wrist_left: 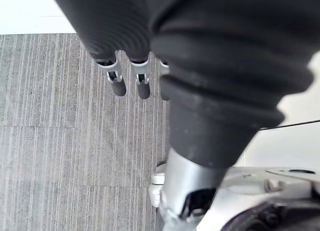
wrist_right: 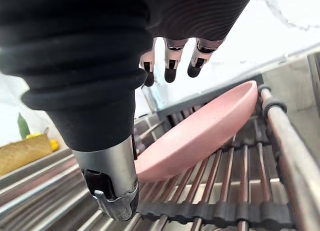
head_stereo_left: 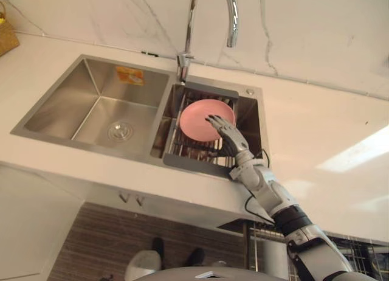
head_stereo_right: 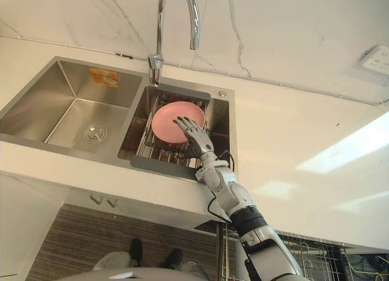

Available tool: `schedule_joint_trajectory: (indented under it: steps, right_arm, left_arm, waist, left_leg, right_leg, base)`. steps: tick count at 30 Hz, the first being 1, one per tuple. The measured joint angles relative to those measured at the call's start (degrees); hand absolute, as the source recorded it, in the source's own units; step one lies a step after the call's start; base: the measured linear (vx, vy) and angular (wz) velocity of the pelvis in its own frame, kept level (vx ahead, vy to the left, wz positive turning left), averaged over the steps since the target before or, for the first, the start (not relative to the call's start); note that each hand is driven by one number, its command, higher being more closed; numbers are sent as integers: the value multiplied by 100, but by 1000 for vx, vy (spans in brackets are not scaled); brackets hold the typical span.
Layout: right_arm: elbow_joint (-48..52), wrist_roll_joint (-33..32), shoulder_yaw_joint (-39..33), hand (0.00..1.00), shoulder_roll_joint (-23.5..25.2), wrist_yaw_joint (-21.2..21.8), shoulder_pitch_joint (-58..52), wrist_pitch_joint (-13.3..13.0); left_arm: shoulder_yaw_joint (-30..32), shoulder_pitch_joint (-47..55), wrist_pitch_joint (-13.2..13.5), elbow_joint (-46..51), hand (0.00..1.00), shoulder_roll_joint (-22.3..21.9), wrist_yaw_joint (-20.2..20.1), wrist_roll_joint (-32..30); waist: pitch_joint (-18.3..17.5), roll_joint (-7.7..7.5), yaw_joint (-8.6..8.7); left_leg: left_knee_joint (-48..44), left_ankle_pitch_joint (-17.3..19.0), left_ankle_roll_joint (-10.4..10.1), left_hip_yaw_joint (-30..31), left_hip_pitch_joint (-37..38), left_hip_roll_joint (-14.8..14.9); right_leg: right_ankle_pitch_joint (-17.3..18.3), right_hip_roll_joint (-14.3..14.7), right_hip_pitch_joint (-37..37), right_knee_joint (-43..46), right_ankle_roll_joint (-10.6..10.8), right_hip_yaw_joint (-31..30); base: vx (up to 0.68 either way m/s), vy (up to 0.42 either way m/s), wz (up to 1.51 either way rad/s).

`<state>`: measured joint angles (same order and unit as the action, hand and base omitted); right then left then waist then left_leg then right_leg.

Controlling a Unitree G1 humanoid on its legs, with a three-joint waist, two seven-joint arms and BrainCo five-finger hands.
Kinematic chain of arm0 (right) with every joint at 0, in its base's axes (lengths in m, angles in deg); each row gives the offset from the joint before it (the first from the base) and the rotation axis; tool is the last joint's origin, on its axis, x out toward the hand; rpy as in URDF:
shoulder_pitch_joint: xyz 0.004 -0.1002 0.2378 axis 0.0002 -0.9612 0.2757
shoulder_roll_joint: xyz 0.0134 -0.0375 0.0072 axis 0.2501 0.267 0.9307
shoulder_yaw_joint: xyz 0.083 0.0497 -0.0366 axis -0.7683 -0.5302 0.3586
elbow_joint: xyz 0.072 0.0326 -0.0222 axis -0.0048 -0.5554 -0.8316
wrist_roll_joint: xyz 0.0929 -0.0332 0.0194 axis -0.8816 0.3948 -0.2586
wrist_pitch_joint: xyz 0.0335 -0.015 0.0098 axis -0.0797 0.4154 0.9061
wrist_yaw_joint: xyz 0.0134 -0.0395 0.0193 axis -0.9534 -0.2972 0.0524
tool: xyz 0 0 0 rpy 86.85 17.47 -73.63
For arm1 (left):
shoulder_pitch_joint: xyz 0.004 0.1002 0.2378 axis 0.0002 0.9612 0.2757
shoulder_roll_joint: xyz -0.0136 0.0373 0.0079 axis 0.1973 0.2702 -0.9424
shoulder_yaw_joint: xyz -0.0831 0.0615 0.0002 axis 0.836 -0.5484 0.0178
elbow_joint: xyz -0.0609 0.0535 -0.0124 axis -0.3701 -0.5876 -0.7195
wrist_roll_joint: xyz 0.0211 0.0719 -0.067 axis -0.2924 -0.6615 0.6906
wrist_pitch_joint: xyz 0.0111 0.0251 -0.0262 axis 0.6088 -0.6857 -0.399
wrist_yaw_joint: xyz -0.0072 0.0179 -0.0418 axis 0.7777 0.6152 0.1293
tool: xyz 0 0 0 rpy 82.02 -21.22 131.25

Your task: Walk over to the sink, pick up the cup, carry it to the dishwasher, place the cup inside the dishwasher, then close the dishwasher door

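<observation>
One pink plate (head_stereo_left: pixel 197 120) beneath right hand (head_stereo_left: pixel 226 134)

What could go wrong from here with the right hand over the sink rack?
The thing under the right hand is a shallow pink dish, not a cup; with no handle, the open fingers may slip off its rim.
The dish leans tilted on the rack; a push could slide it along the bars.
The faucet arches over this basin, so a straight lift might knock it.
</observation>
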<state>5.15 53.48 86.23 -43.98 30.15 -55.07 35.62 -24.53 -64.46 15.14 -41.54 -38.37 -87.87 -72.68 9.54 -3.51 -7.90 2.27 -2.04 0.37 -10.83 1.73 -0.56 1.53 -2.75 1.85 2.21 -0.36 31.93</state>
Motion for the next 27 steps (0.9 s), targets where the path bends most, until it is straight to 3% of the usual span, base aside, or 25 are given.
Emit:
schedule_joint_trajectory:
  steps: [4,11,16,27]
  right_arm:
    - [-137,454,88,0,-104,-137,79,114]
    - [-482,646,136,0,-251,-228,345,361]
    - [-1150,682,246,0,-276,-236,623,495]
    - [-1614,686,364,0,-273,-326,793,494]
  left_arm:
    - [-27,0,0,-14,0,9,-6,-1]
    - [-86,-4,2,-8,0,33,-20,-2]
    - [-122,-5,-2,3,0,38,-27,-2]
    - [-206,4,3,21,0,44,-67,-3]
  waist:
    - [-3,3,7]
    - [-25,-1,-8]
    - [-25,-1,-137]
    - [-16,4,-179]
  left_leg:
    - [6,-3,3,8,0,-1]
    - [21,-45,51,153,-65,-21]
    - [23,-82,78,194,-65,-25]
    - [93,-144,87,300,-74,-53]
  right_leg:
    - [0,2,-1,-6,-1,14]
    - [-15,-3,7,-36,-24,163]
    - [-23,-2,17,-25,-35,192]
    - [-22,-19,7,15,-34,267]
  base:
    - [28,22,0]
    - [22,19,11]
    - [15,17,4]
    - [8,36,4]
